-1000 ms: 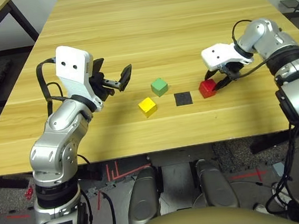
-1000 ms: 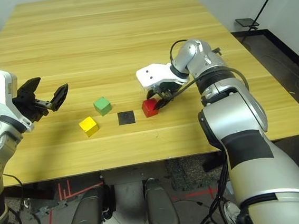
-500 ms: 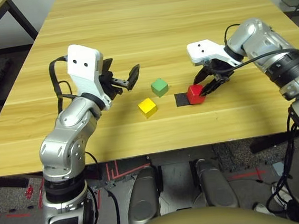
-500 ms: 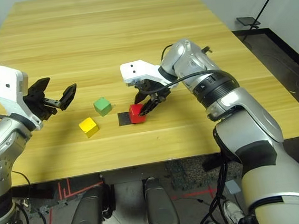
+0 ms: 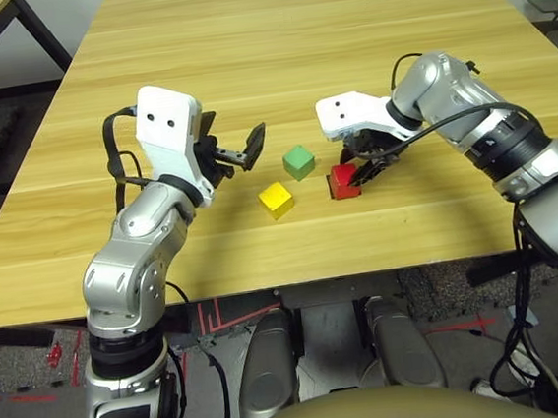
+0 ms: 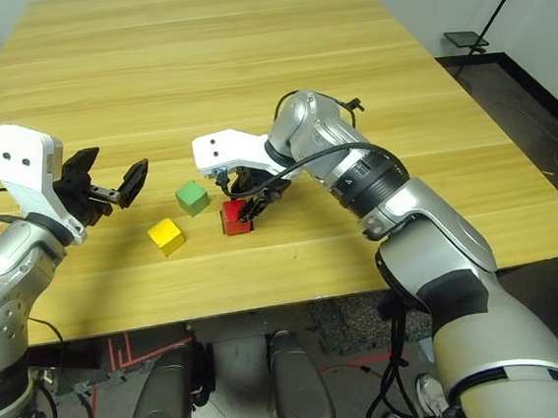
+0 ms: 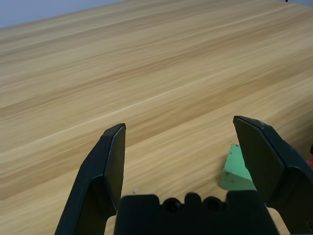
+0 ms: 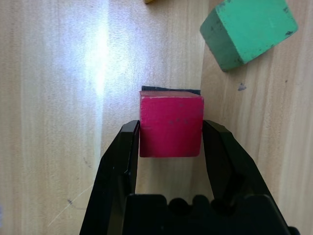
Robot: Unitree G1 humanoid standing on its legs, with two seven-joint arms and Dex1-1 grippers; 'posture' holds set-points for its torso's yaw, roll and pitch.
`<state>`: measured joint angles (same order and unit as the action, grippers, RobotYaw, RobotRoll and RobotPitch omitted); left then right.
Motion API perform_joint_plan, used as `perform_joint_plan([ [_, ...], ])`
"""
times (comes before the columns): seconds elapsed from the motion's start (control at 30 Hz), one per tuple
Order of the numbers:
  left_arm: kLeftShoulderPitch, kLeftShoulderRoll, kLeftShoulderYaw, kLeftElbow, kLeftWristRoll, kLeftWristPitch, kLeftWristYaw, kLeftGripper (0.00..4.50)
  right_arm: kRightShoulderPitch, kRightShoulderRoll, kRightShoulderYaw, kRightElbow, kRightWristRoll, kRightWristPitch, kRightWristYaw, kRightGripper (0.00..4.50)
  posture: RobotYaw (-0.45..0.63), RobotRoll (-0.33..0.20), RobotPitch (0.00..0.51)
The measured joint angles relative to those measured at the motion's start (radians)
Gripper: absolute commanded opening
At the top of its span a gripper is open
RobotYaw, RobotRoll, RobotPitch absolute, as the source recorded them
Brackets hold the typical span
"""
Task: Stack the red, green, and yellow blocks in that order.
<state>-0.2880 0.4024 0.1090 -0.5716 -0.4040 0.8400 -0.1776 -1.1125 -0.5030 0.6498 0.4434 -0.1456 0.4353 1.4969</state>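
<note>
- Black patch mostly hidden under red block; just a thin strip seen, mid frame.
- Green block partly covered by left gripper's finger, lower right.
- Yellow block cut off at top edge.

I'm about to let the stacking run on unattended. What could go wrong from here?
The right gripper holds the red block over the black patch; released off-centre or tilted, it makes a poor base.
The green block sits close by, so the right arm might nudge it when withdrawing.
The open left gripper is near the green block too; both arms could crowd that spot.
</note>
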Motion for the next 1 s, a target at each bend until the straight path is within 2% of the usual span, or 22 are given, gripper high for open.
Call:
perform_joint_plan([
  [0.37,0.014,-0.003,0.005,-0.012,0.001,0.001,0.008,4.5,-0.006,-0.001,-0.01,0.019,-0.034,-0.045,0.02,2.04,0.56,-0.263,0.145],
  [0.6,0.014,-0.003,0.006,-0.011,0.001,0.001,0.008,4.5,0.013,-0.004,-0.039,0.018,-0.027,-0.066,0.039,4.36,0.55,-0.25,0.142],
  [0.63,0.014,-0.003,0.006,-0.011,0.001,0.001,0.006,4.5,0.019,-0.003,-0.045,0.018,-0.023,-0.066,0.042,4.48,0.55,-0.25,0.142],
  [0.7,0.011,-0.003,0.006,-0.011,0.0,0.001,0.001,4.5,0.02,-0.002,-0.063,0.018,-0.004,-0.061,0.047,4.48,0.54,-0.239,0.137],
  [0.8,-0.017,0.006,0.005,-0.008,-0.01,0.021,-0.026,4.5,-0.009,-0.014,-0.143,0.045,0.059,-0.051,0.079,4.48,0.51,-0.23,0.127],
  [0.87,-0.039,0.027,0.001,-0.001,-0.027,0.042,-0.053,4.5,-0.052,-0.059,-0.201,0.091,0.111,-0.071,0.102,4.48,0.48,-0.222,0.117],
  [0.93,-0.081,0.055,-0.027,0.029,-0.038,0.081,-0.091,4.5,-0.082,-0.142,-0.245,0.155,0.168,-0.116,0.108,4.48,0.46,-0.213,0.109],
  [1.0,-0.119,0.07,-0.06,0.06,-0.042,0.126,-0.12,4.5,-0.086,-0.205,-0.272,0.207,0.188,-0.15,0.11,4.48,0.44,-0.205,0.104],
])
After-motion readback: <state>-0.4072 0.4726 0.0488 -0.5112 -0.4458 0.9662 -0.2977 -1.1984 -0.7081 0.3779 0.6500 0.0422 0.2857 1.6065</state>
